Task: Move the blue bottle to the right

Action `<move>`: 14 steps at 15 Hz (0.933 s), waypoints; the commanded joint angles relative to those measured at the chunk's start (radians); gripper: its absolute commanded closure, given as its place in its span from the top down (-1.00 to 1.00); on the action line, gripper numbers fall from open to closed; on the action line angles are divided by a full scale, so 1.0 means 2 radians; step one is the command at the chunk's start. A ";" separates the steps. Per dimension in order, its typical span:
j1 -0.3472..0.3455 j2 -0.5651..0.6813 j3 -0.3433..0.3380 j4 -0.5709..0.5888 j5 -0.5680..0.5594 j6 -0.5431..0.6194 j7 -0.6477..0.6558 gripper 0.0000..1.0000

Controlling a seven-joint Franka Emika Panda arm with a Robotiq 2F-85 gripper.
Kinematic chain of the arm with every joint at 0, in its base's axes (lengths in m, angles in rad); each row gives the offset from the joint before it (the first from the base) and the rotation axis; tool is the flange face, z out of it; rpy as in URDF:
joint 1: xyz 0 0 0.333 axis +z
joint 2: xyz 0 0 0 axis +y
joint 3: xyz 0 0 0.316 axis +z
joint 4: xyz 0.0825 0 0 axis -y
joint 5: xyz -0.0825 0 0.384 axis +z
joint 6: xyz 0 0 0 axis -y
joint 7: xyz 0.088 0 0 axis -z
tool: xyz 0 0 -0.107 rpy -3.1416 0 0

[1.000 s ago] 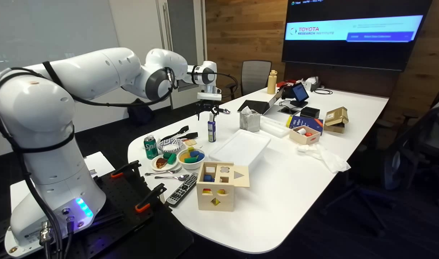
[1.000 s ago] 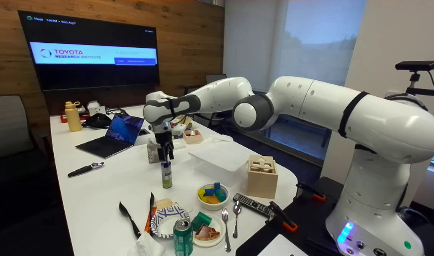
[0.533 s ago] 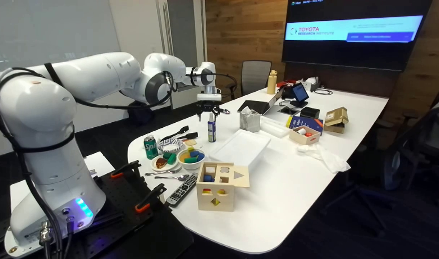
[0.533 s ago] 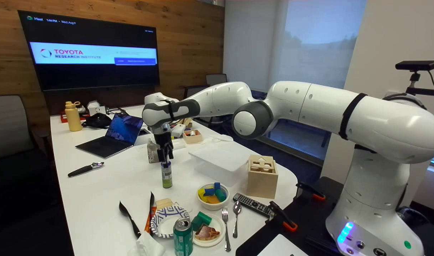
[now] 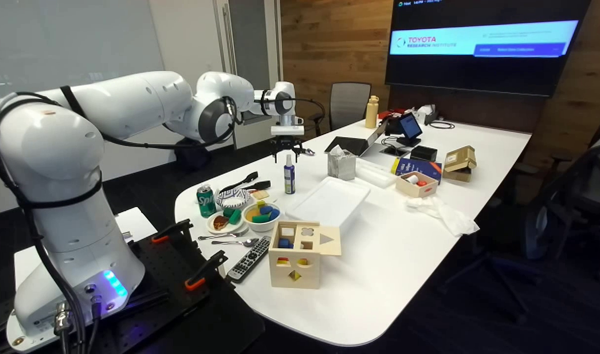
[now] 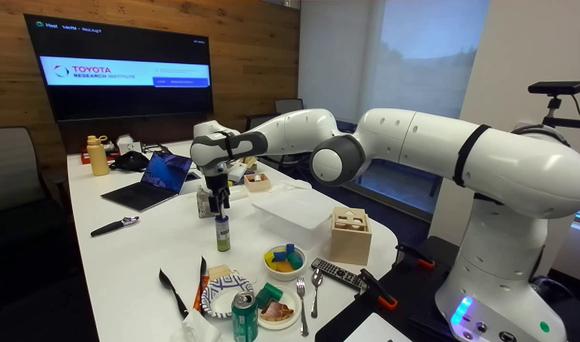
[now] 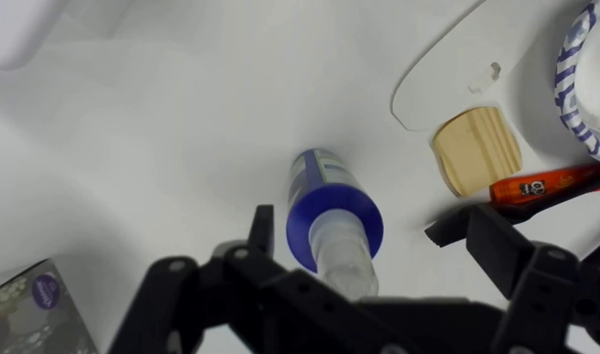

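The long white table [image 5: 378, 275] stretches away from the robot, busiest at the near end, and the white arm [image 6: 399, 133] reaches right out over it, blue lights [image 5: 114, 283] glowing at the base. Beyond the table's far end, a wide screen [image 5: 481, 71] carries the words "Toyota Research Institute". On the tabletop sits a translucent lidded container [image 6: 294, 213], and near it the light wooden shape box [image 6: 350, 244], coloured pieces [image 5: 283, 261] showing through the cut-outs.

Now the gripper [image 5: 286, 158]: pointing down, fingers [image 7: 499, 246] spread well apart, a generous gap between them. Near it stands a grey tissue box [image 5: 342, 167], white tissue [image 5: 337, 150] poking out of the top. Back towards the robot's base there's a patterned bowl [image 5: 233, 200], and near that a white bowl [image 5: 261, 227], yellow, blue and green blocks [image 6: 294, 260] inside.

And there it is, the blue bottle [image 5: 289, 179], upright on the table, right beneath the gripper! In an exterior view it stands between the patterned bowl and the tissue box. In the wrist view its clear cap [image 7: 341, 246] shows between the fingers, apart from both, and closer to one than to the other.

Smaller now: the remote [image 6: 337, 273] lies just beside the shape box, buttons up, with a spoon [image 6: 317, 279] next along and then a fork [image 6: 301, 290], side by side. And in the wrist view, a little wood-coloured piece [image 7: 478, 150] lies near the patterned bowl.
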 commanded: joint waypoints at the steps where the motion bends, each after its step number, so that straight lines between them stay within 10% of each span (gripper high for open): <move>1: 0.003 0.000 -0.009 0.008 0.011 0.012 0.001 1.00; 2: 0.003 0.000 -0.009 0.007 0.011 0.013 0.001 0.50; 12: 0.006 0.000 -0.010 -0.003 0.009 0.012 0.000 -0.89; 14: 0.003 0.000 -0.011 -0.003 0.010 0.010 0.002 -0.85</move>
